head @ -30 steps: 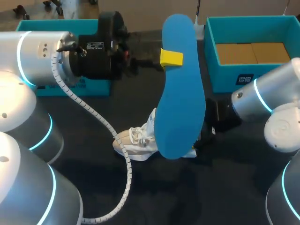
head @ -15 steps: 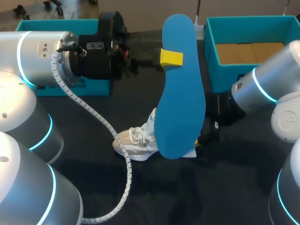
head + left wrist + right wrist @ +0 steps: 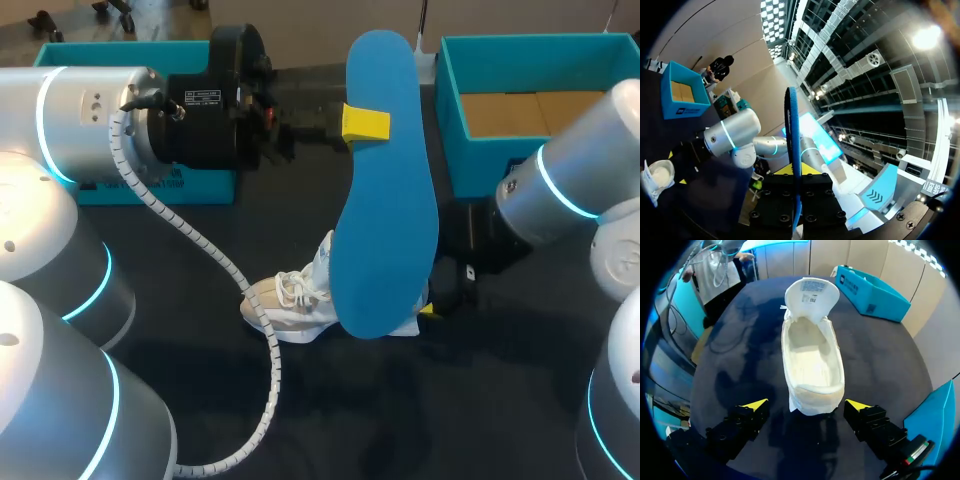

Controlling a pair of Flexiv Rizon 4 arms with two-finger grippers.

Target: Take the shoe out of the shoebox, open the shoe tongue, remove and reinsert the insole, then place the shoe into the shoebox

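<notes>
Right gripper (image 3: 806, 405) eased back, fingers spread at shoe (image 3: 812, 360) heel, toe away, left gripper (image 3: 795, 171) pinching insole (image 3: 385, 200)

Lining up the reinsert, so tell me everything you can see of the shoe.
The shoe is a white, fabric-looking low sneaker with laces, standing upright on the dark table. Its tongue is pulled up and forward, so the mouth gapes and the inside shows bare. Its heel sits between the open fingers of the right end effector, which appear not to touch it.
</notes>
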